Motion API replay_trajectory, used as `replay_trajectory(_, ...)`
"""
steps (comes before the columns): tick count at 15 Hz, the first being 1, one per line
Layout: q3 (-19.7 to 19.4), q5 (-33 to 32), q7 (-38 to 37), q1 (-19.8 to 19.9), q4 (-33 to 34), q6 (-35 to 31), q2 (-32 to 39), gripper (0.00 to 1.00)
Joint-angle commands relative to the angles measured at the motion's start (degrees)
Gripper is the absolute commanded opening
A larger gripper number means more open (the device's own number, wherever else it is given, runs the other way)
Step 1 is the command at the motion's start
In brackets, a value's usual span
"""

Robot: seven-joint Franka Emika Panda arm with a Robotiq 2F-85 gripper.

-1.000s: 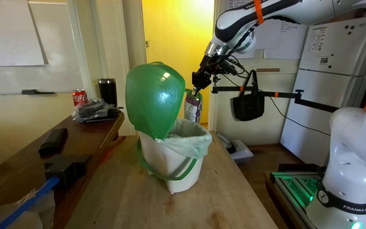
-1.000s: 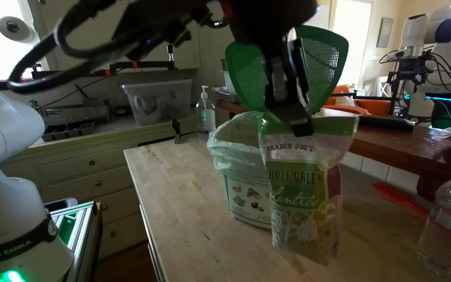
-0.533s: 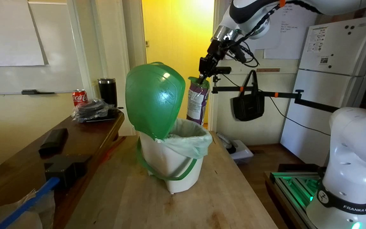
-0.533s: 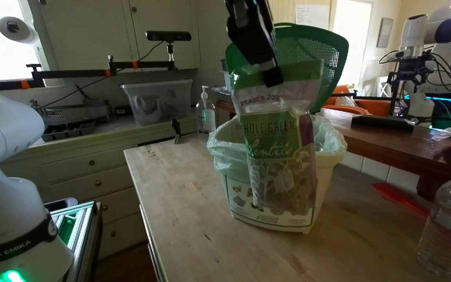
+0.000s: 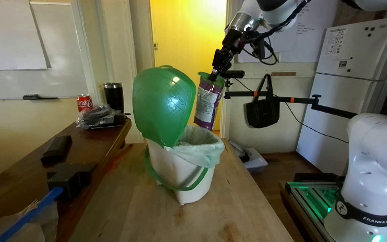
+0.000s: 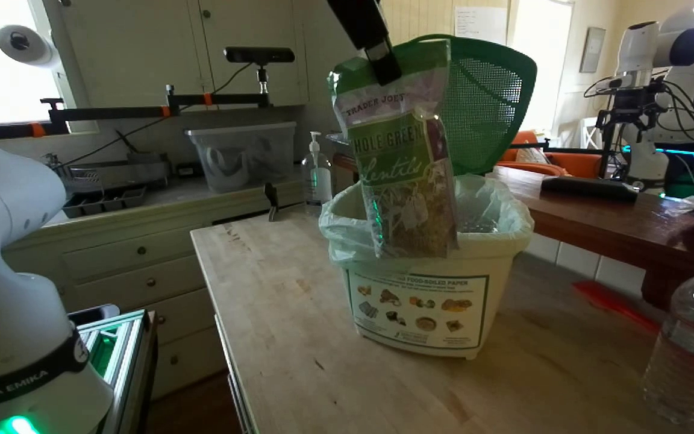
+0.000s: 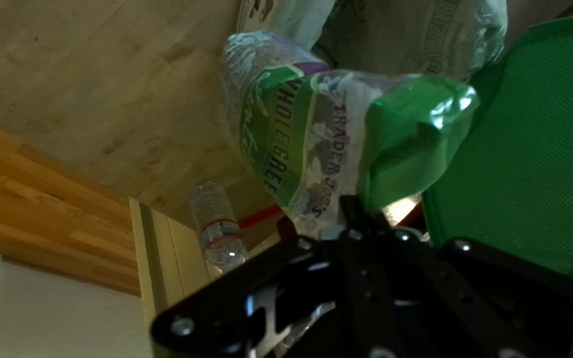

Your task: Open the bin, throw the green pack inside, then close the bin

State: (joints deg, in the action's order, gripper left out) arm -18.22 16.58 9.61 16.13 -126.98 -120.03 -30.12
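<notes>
The green pack, a clear and green lentil bag, hangs from my gripper in both exterior views (image 5: pixel 207 102) (image 6: pixel 404 172) and the wrist view (image 7: pixel 286 129). My gripper (image 5: pixel 214 74) is shut on its green top edge, also in an exterior view (image 6: pixel 387 69) and the wrist view (image 7: pixel 358 206). The white bin (image 5: pixel 166 163) (image 6: pixel 419 301) stands on the wooden top with its green lid (image 5: pixel 163 104) (image 6: pixel 491 114) (image 7: pixel 525 164) raised. The bag's lower end overlaps the lined rim in an exterior view; I cannot tell whether it is over the opening.
A clear water bottle (image 6: pixel 687 349) and a red object (image 6: pixel 615 301) are on the wooden top (image 6: pixel 299 361). A dark table (image 5: pixel 89 148) stands alongside. A soap pump bottle (image 6: pixel 317 181) and a black clamp (image 6: pixel 271 202) are behind the bin. A camera bar (image 6: pixel 259 55) is mounted beyond.
My gripper has lifted the pack and moved it back toward the bin. Its bottom has risen from beside the bin wall to about the rim's height. The lid stays raised.
</notes>
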Motion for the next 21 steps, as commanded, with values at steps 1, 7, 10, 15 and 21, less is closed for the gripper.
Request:
replay_trajectory(1, 0.4, -0.2, 1.1, -2.3, -1.4, 0.1, -3.8, 0.01)
replay_trajectory(7, 1.1, 0.2, 1.8, -5.1, -1.4, -0.2, -5.3, 0.01)
replay_trajectory(10, 0.7, 1.3, 3.5, -7.0, -1.2, -0.9, -5.1, 0.01)
replay_trajectory(15, -0.5, 3.3, 5.8, -9.5, -1.1, -2.4, -3.3, 0.01)
replay_trajectory(21, -2.4, 7.7, 9.8, -11.6, -1.2, -3.6, -1.3, 0.01)
